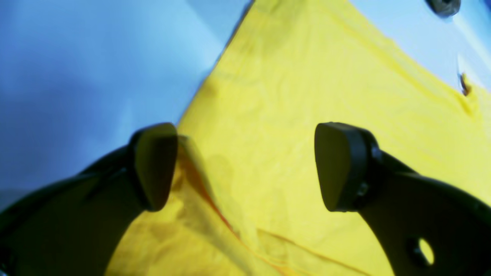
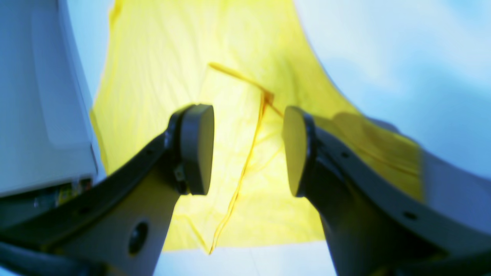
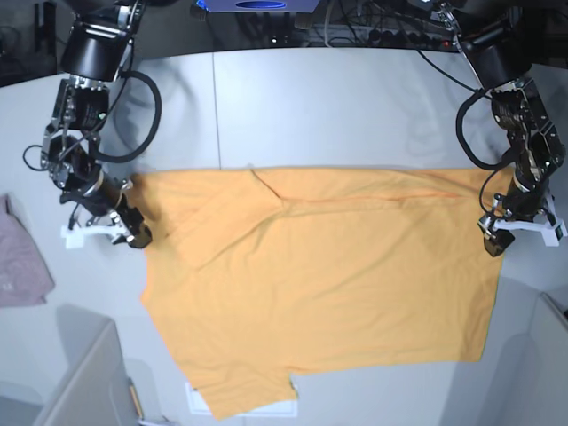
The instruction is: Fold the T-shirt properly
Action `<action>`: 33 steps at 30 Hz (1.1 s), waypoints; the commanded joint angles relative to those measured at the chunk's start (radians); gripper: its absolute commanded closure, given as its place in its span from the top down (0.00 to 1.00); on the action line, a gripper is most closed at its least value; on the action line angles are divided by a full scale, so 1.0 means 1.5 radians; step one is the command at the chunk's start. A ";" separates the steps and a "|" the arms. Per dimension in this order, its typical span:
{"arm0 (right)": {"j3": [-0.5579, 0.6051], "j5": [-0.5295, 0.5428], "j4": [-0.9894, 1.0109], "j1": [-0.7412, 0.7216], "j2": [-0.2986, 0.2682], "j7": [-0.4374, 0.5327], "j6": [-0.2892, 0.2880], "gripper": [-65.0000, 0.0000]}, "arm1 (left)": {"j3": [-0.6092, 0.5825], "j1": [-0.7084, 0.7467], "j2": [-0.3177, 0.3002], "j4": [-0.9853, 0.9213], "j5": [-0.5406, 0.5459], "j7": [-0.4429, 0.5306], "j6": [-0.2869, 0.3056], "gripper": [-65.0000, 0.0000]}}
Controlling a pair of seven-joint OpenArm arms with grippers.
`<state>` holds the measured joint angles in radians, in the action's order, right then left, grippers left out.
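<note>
The orange-yellow T-shirt [image 3: 319, 284] lies spread flat on the grey table [image 3: 337, 106], with a fold line along its upper part. My left gripper [image 3: 491, 241] is at the shirt's right edge. In the left wrist view it [image 1: 245, 168] is open well above the shirt [image 1: 291, 99], with a raised fold of cloth beside one finger [image 1: 153, 165]. My right gripper [image 3: 135, 229] is at the shirt's upper left corner. In the right wrist view it [image 2: 245, 149] is open over the shirt [image 2: 161, 65], with a seam running between the jaws. No lettering shows.
A small pale pink-grey cloth [image 3: 22, 257] lies at the table's left edge. Grey bin walls stand at the lower left [image 3: 80, 382] and lower right [image 3: 546, 355]. A white sheet [image 3: 266, 411] pokes out under the shirt's bottom hem. Cables and equipment [image 3: 373, 27] line the back.
</note>
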<state>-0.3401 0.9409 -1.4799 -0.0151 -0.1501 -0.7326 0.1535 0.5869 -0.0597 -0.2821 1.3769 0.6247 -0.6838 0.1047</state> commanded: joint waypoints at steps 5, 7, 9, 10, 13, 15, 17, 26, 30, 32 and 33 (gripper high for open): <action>-0.004 0.006 -0.124 0.110 0.013 0.067 0.068 0.43 | 0.109 0.081 0.020 0.149 0.008 0.012 0.006 0.83; -0.001 0.006 -0.159 0.148 0.028 0.090 0.089 0.43 | 0.161 0.113 0.043 0.188 0.019 0.012 0.006 0.83; 0.002 0.006 -0.184 0.180 0.041 0.105 0.096 0.48 | 0.208 0.148 0.067 0.219 0.046 0.011 0.006 0.83; 0.002 0.007 -0.190 0.190 0.048 0.107 0.097 0.53 | 0.225 0.163 0.072 0.227 0.063 0.011 0.006 0.83; 0.002 0.007 -0.191 0.209 0.071 0.109 0.098 0.58 | 0.253 0.215 0.075 0.235 0.123 0.011 0.006 0.83; 0.003 0.007 -0.185 0.215 0.078 0.109 0.098 0.55 | 0.252 0.251 0.075 0.234 0.162 0.011 0.006 0.83; 0.003 0.008 -0.164 0.212 0.081 0.110 0.098 0.52 | 0.252 0.277 0.075 0.234 0.186 0.011 0.007 0.83; -0.003 0.009 -0.073 0.170 0.085 0.110 0.098 0.36 | 0.252 0.305 0.076 0.233 0.190 0.011 0.007 0.83; -0.004 0.011 -0.071 0.170 0.085 0.110 0.098 0.30 | 0.252 0.308 0.076 0.233 0.190 0.011 0.007 0.83; -0.004 0.011 -0.070 0.169 0.085 0.111 0.098 0.27 | 0.252 0.308 0.076 0.233 0.190 0.011 0.007 0.83; -0.004 0.011 -0.070 0.168 0.085 0.111 0.098 0.27 | 0.252 0.308 0.076 0.233 0.190 0.011 0.007 0.83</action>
<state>-0.3431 0.9646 -1.5787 0.2417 -0.0166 -0.5602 0.2924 0.9585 0.3996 -0.1524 1.7092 0.8959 -0.6891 0.1059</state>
